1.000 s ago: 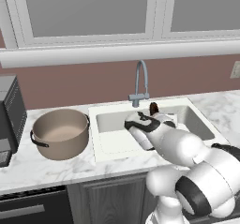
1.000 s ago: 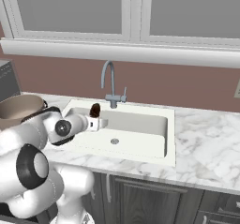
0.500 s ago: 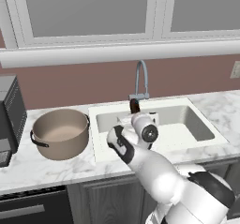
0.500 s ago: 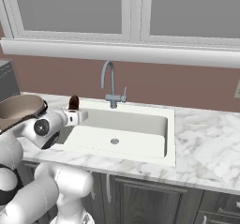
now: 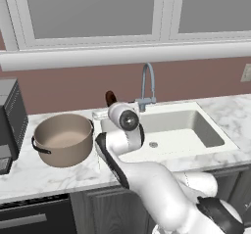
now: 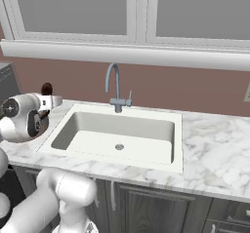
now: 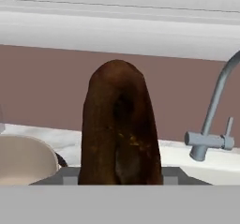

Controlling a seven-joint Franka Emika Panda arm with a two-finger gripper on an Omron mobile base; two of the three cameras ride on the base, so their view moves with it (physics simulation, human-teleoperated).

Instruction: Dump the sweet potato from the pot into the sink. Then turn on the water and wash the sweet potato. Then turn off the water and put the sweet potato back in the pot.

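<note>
A: Between the pot (image 5: 63,139) and the sink (image 5: 169,136), above the marble surface (image 5: 29,172), the gripper (image 5: 111,101) stood pinching the sweet potato (image 5: 111,99). In the hand view the reddish-brown lump (image 7: 119,124) rose upright straight out from the hand, clear of everything.

B: Where was it relative to the pot?

A: Just beside the pot's right rim, held higher than the rim, not yet over the mouth. In the right base view the sweet potato (image 6: 47,88) sat at the far left, well apart from the faucet (image 6: 116,88).

B: Why carried high?

A: Judged: to clear the rim and loop handle before lowering. The sink basin looked bare and no water showed at the spout, so this read as the return leg.

B: Risk?

A: Grip was near one end only; it could tip on release.
</note>
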